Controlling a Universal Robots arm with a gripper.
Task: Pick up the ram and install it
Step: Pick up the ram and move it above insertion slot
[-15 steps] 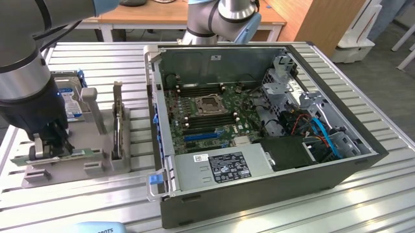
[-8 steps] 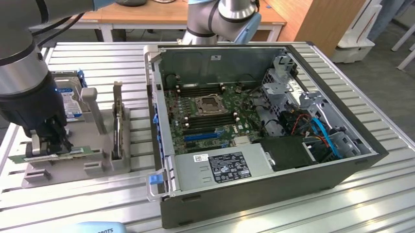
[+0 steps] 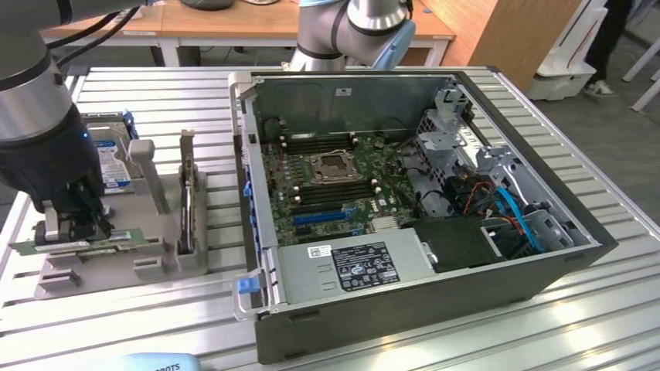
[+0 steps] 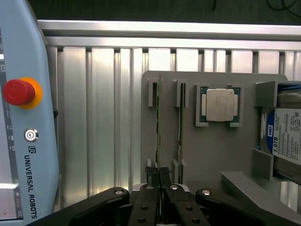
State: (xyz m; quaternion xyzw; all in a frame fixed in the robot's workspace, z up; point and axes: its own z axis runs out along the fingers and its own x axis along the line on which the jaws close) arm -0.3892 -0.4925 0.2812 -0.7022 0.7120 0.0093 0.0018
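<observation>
Seemingly vertical tool (image 4: 160, 173), tight on ram (image 4: 159, 117)

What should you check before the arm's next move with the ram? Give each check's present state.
1. Gripper shut on the ram: ok.
2. Ram lifted out of the gray holder: ok.
3. Processor chip apart from the gripper: ok.
4. Computer case open, motherboard exposed: ok.
5. Memory slots free to take the ram: ok.
</observation>
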